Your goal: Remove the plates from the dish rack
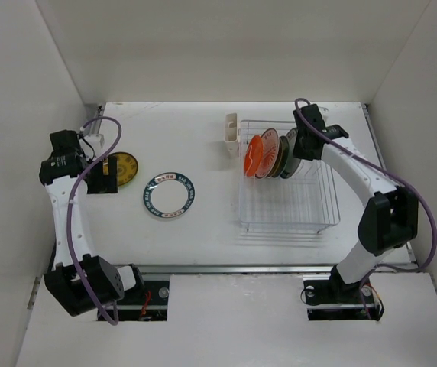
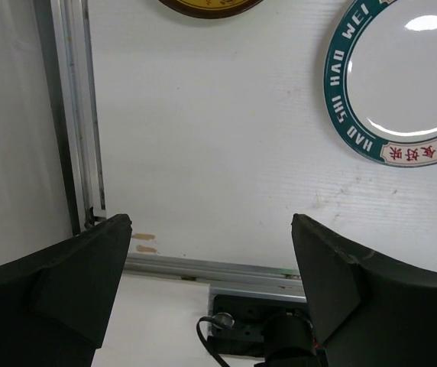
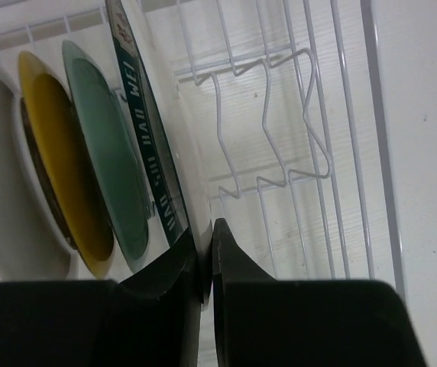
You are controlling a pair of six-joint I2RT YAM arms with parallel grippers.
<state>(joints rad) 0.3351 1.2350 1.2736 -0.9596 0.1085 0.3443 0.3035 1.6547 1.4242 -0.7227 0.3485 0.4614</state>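
Nearest, left of the counter's middle, a white round plate with a dark teal lettered rim (image 1: pixel 168 195) lies flat on the white counter (image 1: pixel 203 122). A little farther, close to the left edge, the left pincer (image 2: pixel 211 225) hangs over bare counter, its dark fingers (image 2: pixel 89 283) spread wide with nothing between them. Just beside it lies a flat yellow round plate with a dark rim (image 1: pixel 124 168).

On the right half stands the rectangular silver-white wire dish rack (image 1: pixel 287 210). In its far part a row of plates stands on edge: an orange round plate (image 1: pixel 252 157) at the left, then a white one with an orange patterned centre (image 1: pixel 266 153), then darker ones I can't sort out from above. Up close there are a yellow plate (image 3: pixel 58 168), a green plate (image 3: pixel 104 153) and a second teal-rimmed plate (image 3: pixel 138 107) side by side. The right pincer (image 3: pixel 205 248) is closed narrow on that last plate's rim. A small cream plastic cutlery holder (image 1: pixel 231 138) hangs on the rack's left side, toward the far edge.
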